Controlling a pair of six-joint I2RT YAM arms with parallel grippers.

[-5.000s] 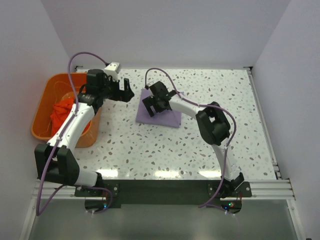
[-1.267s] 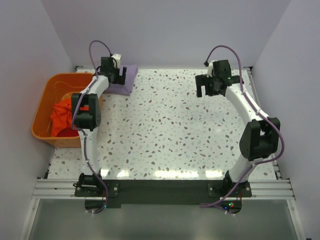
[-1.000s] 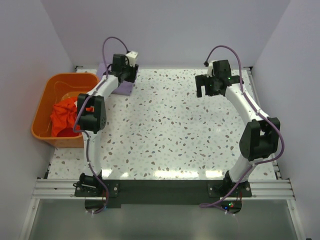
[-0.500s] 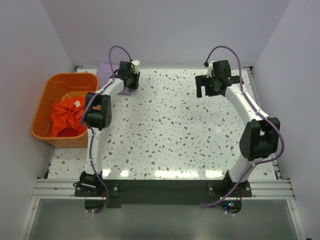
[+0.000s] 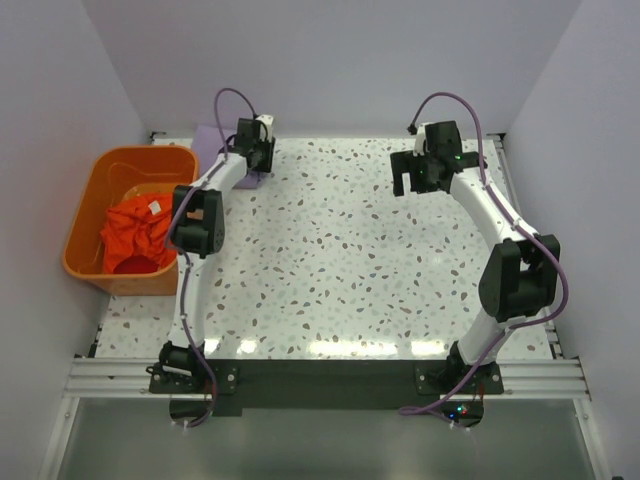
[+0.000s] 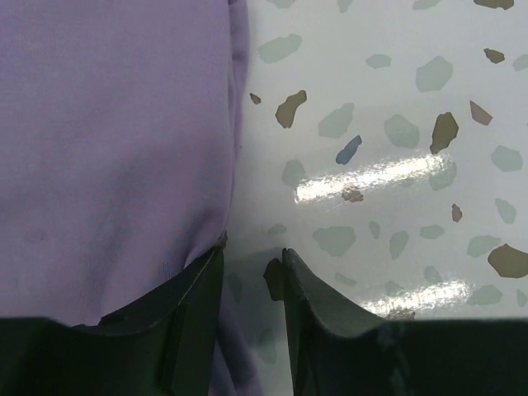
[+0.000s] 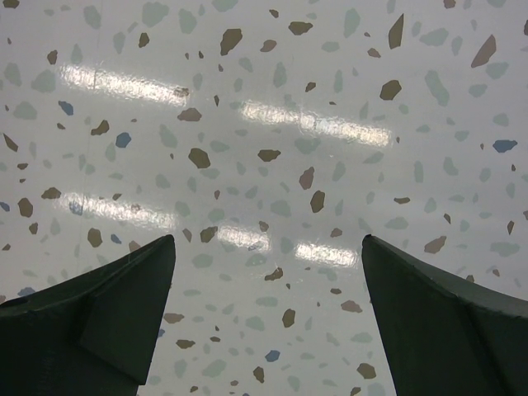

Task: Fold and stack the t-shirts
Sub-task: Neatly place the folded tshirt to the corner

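The lavender t-shirt (image 5: 210,134) lies folded in the table's back left corner, partly hidden by my left arm. Seen from the left wrist, this t-shirt (image 6: 115,140) fills the left half of the view. My left gripper (image 6: 252,252) is narrowly open at its right edge. The left finger (image 6: 186,318) rests over the cloth's edge, and bare table shows in the gap. In the top view the left gripper (image 5: 254,168) sits at the back edge. The orange-red t-shirt (image 5: 135,232) lies crumpled in the basket. My right gripper (image 7: 268,239) hangs wide open over bare table, at the back right (image 5: 415,183).
An orange plastic basket (image 5: 85,205) stands at the table's left edge, beside my left arm. The white back wall runs just behind both grippers. The speckled tabletop (image 5: 340,260) stretches between the two arms.
The lavender t-shirt went from the table's middle to the back left corner with my left gripper. In the last second that gripper slid right to its edge. The right arm has risen and moved right.
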